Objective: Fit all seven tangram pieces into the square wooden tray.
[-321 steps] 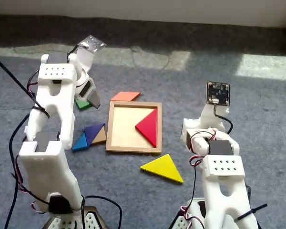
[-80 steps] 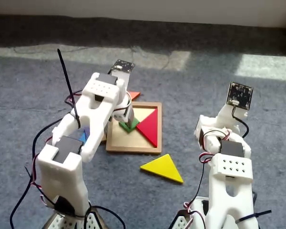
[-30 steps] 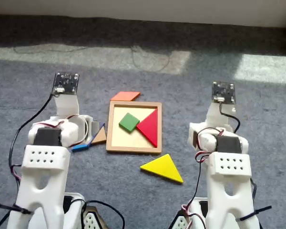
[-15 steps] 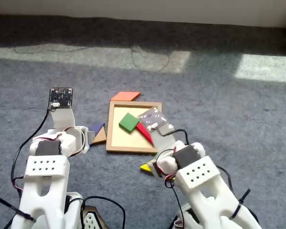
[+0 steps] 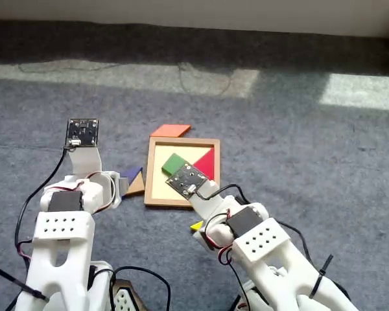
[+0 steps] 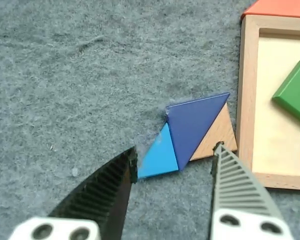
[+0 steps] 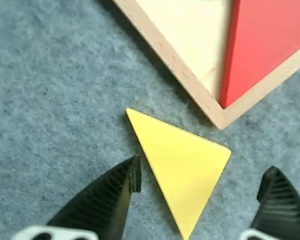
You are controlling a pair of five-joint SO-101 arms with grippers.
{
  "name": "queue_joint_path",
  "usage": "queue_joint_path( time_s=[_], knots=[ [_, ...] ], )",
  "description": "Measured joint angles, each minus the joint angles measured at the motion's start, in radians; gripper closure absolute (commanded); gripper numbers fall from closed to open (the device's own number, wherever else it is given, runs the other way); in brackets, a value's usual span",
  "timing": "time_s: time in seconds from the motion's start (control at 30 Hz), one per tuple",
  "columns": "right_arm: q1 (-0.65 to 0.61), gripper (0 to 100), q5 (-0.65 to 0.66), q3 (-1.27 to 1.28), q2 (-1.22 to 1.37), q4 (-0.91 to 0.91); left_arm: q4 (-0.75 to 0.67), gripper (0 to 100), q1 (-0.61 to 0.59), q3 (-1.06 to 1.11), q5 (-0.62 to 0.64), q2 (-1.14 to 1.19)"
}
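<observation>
In the lower right of the high view the right arm [image 5: 262, 243] leans toward centre frame, and the right gripper [image 7: 202, 176] hangs over the yellow triangle [image 7: 182, 167] with its jaws spread wide, one on either side and neither touching it; that piece lies flat on the grey surface [image 5: 298, 142], just outside a corner of the tray [image 5: 148, 175]. At lower left the left arm [image 5: 63, 223] stands upright and the left gripper [image 6: 175, 155] is likewise released, jaws apart above a cluster of three pieces whose edges touch: a light blue triangle [image 6: 160, 155], a dark blue triangle [image 6: 192, 125] and a tan triangle [image 6: 217, 135], the tan one just beside the tray's outer wall. At centre frame the tray holds a red triangle [image 5: 207, 164] against its right side and a green square [image 5: 173, 162] turned on a corner just left of it, with bare wood elsewhere. Beyond, an orange piece [image 5: 170, 131] lies on the surface against the tray's upper rim
</observation>
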Motion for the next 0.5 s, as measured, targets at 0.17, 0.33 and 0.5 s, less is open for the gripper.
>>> queue_joint_path(
  time_s=[0.17, 0.33, 0.5],
  knots=[
    [-0.003, 64.2, 0.000, 0.000, 0.192, -0.069, 0.000, 75, 0.000, 0.000, 0.000, 0.000],
    [-0.005, 64.2, 0.002, -0.023, 0.310, -0.104, 0.000, 75, 0.000, 0.000, 0.000, 0.000],
    [-0.008, 64.2, 0.005, -0.052, 0.365, -0.132, 0.000, 75, 0.000, 0.000, 0.000, 0.000]
  ],
)
